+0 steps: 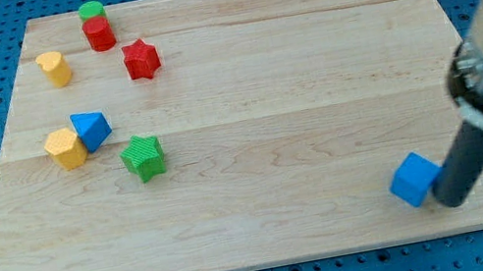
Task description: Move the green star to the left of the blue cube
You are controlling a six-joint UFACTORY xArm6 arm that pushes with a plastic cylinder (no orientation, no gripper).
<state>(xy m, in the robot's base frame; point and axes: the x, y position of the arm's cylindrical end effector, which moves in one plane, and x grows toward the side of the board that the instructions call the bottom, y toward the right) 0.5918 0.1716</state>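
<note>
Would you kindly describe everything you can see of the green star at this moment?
The green star is a small, chunky, matte block with ridged sides and blunt points, lying flat on the wooden board in the view's left half. Nothing touches it: the blue triangular block sits just up and to its left with a narrow gap. My tip is far off at the view's lower right, beside the blue cube.

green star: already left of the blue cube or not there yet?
Already left of it. The green star sits far off at the view's left, beside the blue wedge. The blue cube is at lower right, my tip against it.
</note>
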